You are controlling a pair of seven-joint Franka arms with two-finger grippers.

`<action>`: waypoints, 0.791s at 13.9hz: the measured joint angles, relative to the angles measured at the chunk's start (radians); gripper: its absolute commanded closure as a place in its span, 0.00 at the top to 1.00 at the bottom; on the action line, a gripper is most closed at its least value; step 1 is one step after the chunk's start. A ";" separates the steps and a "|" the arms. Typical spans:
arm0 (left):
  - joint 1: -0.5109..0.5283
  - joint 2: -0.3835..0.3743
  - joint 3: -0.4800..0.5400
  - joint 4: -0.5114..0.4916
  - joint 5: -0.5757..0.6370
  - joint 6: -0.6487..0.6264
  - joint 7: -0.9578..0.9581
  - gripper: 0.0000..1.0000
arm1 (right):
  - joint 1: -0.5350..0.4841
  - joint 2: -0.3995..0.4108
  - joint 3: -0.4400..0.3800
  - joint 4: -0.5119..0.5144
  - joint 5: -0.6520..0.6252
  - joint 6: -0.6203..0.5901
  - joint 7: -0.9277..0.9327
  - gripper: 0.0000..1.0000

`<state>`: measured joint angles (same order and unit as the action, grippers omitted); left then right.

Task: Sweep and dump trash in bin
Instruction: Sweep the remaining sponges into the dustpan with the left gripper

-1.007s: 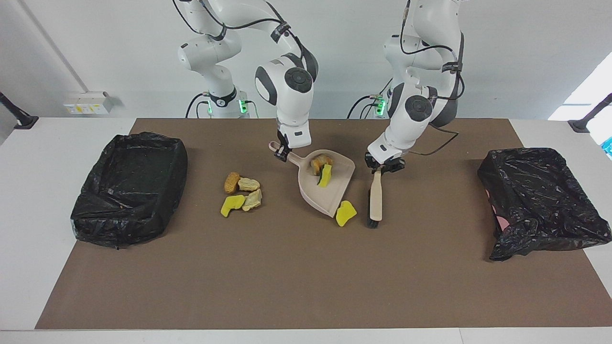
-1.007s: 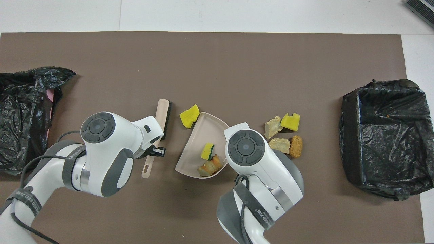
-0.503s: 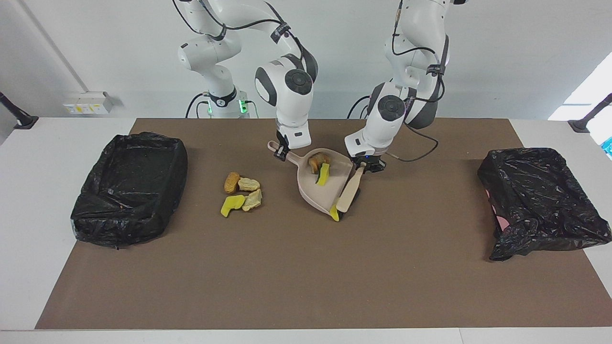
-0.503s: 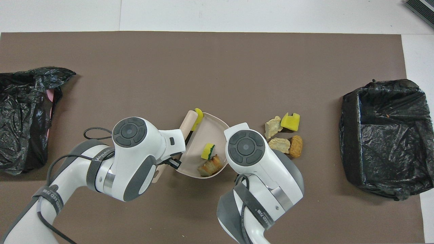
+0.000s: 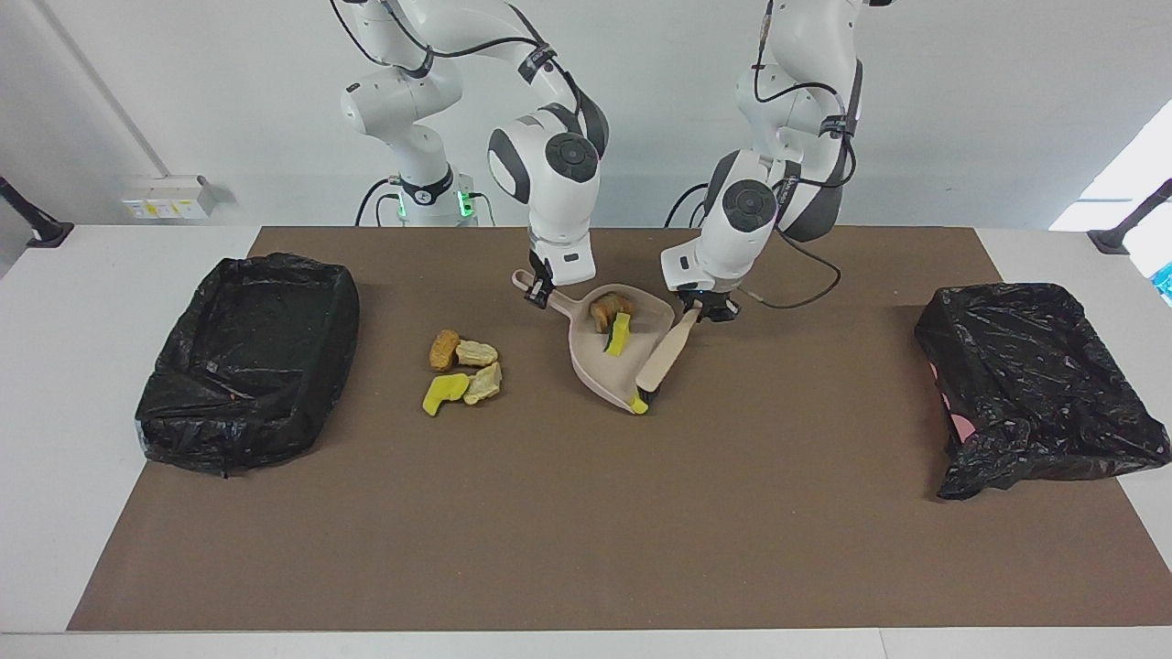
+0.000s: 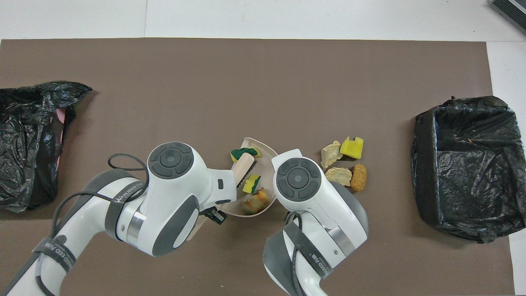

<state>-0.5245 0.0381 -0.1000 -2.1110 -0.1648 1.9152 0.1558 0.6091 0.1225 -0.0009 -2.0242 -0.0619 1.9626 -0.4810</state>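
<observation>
In the facing view the left tool [image 5: 703, 311] gripped the brush [image 5: 661, 359], its head at the dustpan's [image 5: 593, 371] open lip against a yellow sponge piece [image 5: 638, 405]; the right tool [image 5: 542, 288] gripped the dustpan's handle; two trash pieces [image 5: 612, 322] lay inside. In the overhead view four loose chunks [image 6: 344, 161] lay on the counter [image 6: 263, 82] beside the dustpan, toward the right arm's end, between it and a black-lined bin [image 6: 466, 166].

I see three trash chunks [image 5: 615, 328] in the beige dustpan [image 5: 595, 366] and four clustered [image 5: 462, 371] on the brown surface [image 5: 586, 513].
</observation>
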 measured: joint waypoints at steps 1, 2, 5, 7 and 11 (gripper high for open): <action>-0.005 -0.007 -0.014 0.007 -0.001 -0.003 -0.031 0.00 | 0.000 0.000 0.000 0.000 0.000 0.000 0.000 0.00; -0.006 -0.015 -0.018 0.016 -0.001 -0.008 -0.048 0.00 | 0.000 0.000 0.000 0.000 0.000 0.000 0.000 0.00; 0.014 -0.058 0.001 0.037 -0.002 -0.023 -0.069 0.00 | 0.000 0.000 0.000 0.000 0.000 0.000 0.000 0.00; 0.049 -0.104 0.009 0.040 -0.003 -0.042 -0.094 0.00 | 0.000 0.000 0.000 0.000 0.000 0.000 0.000 0.00; 0.057 -0.132 0.009 0.037 -0.005 -0.054 -0.263 0.00 | 0.000 -0.003 -0.001 0.004 0.000 0.000 0.000 0.00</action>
<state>-0.4673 -0.0940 -0.0907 -2.0737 -0.1698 1.8613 -0.1077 0.6086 0.1197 -0.0015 -2.0203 -0.0619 1.9625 -0.4809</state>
